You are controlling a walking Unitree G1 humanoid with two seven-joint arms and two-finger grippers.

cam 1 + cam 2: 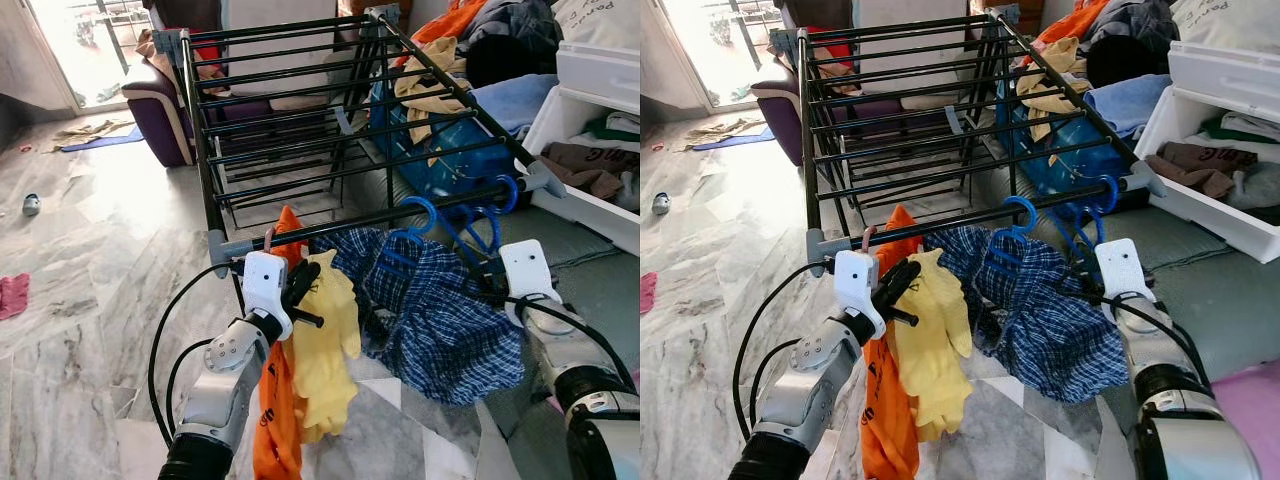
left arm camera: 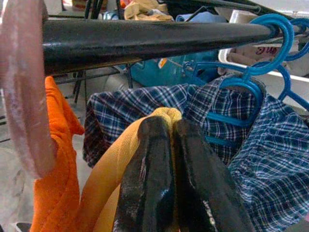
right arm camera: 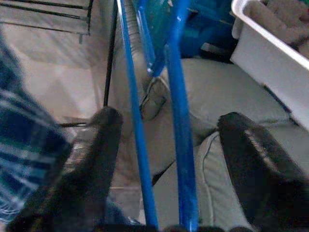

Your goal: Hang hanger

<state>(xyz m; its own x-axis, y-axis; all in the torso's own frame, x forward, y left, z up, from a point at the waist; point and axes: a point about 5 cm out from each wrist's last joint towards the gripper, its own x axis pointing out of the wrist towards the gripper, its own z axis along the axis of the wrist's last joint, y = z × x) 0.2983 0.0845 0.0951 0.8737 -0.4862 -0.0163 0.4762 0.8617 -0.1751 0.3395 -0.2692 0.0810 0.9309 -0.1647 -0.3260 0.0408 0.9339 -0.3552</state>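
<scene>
On the rack's front rail [image 1: 330,222] the blue hanger [image 1: 418,222] seems hooked; the right gripper [image 3: 169,159] straddles it wide open, while the left gripper [image 2: 166,159] pinches the yellow cloth [image 1: 325,340].

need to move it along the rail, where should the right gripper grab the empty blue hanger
By its thin straight arms, just below the hook: the empty blue hanger hangs free off the rack's front rail, right of the plaid shirt. Come from the front; the right gripper already straddles both bars, open.
</scene>
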